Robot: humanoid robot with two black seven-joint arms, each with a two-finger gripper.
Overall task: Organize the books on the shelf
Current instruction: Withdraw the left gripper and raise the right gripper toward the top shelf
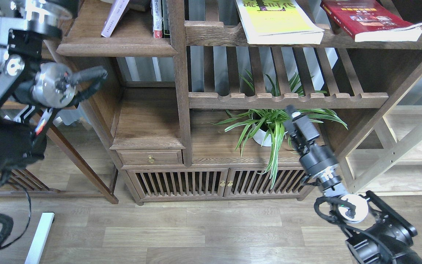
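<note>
The solid dark-brown wooden shelf [123, 46] carries a leaning pale lavender paperback book [114, 16] beside narrow upright red-and-white-spined books [156, 18].

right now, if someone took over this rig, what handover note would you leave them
Right gripper: holds nothing, beside the potted spider plant; open or shut unclear.
Left gripper: out of view.
Lavender book leans on the solid upper-left shelf near the upright books.
Yellow-green book and dark red book lie flat on the top slatted rack.
Done: likely the lavender one. Left: likely the other two.
</note>
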